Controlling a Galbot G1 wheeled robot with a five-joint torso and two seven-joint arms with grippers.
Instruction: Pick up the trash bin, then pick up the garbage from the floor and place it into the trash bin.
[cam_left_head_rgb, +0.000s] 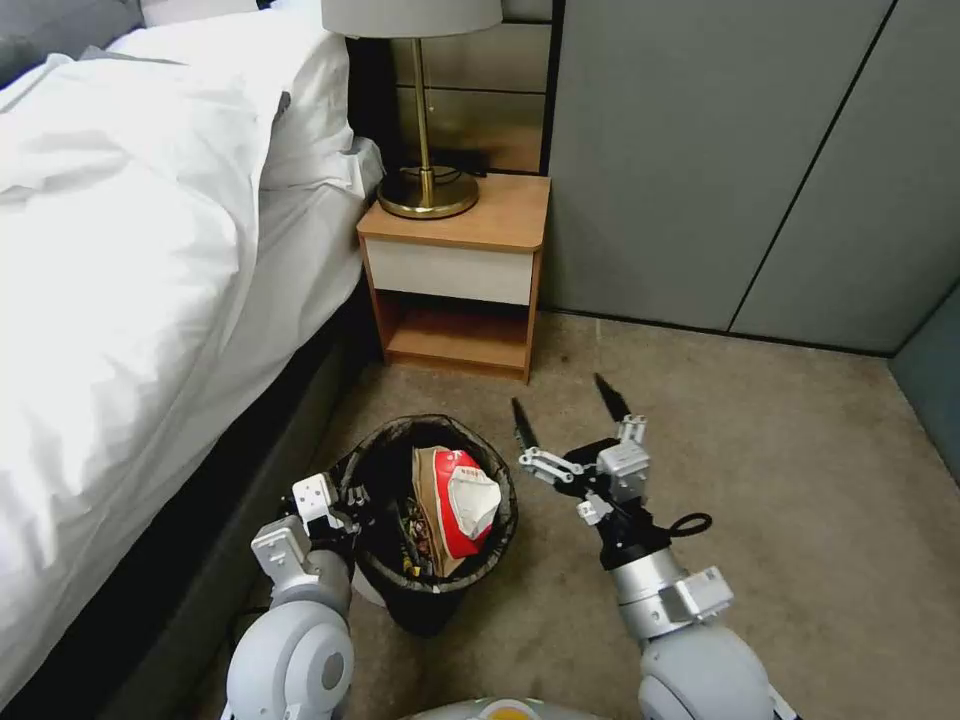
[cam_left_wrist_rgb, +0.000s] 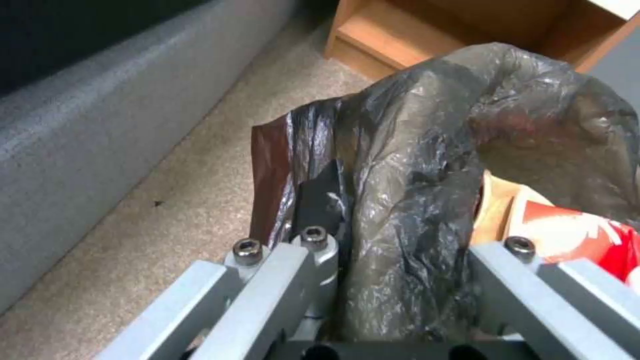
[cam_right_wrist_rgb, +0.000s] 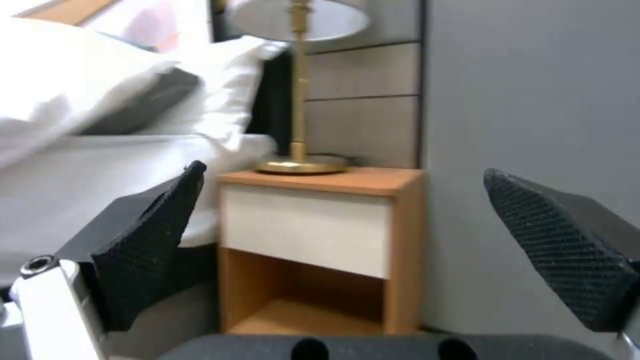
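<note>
The trash bin (cam_left_head_rgb: 497, 478), lined with a dark crinkled bag, stands on the carpet just ahead of me, beside the bed. My left gripper (cam_left_head_rgb: 348, 503) is shut on its near-left rim. In the left wrist view the bag-covered rim (cam_left_wrist_rgb: 407, 165) runs between the fingers (cam_left_wrist_rgb: 321, 202). Garbage lies inside the bin: a red-and-white crumpled packet (cam_left_head_rgb: 468, 500) (cam_left_wrist_rgb: 577, 235) against a brown paper bag (cam_left_head_rgb: 430, 490). My right gripper (cam_left_head_rgb: 560, 395) (cam_right_wrist_rgb: 343, 175) hovers open and holds nothing, just right of the bin and above the carpet. It points toward the nightstand.
A white-sheeted bed (cam_left_head_rgb: 130, 260) on a dark base runs along the left. A wooden nightstand (cam_left_head_rgb: 460, 270) with a brass lamp (cam_left_head_rgb: 428, 190) stands ahead, and grey wall panels (cam_left_head_rgb: 720, 160) lie behind. Open beige carpet (cam_left_head_rgb: 780, 480) spreads to the right.
</note>
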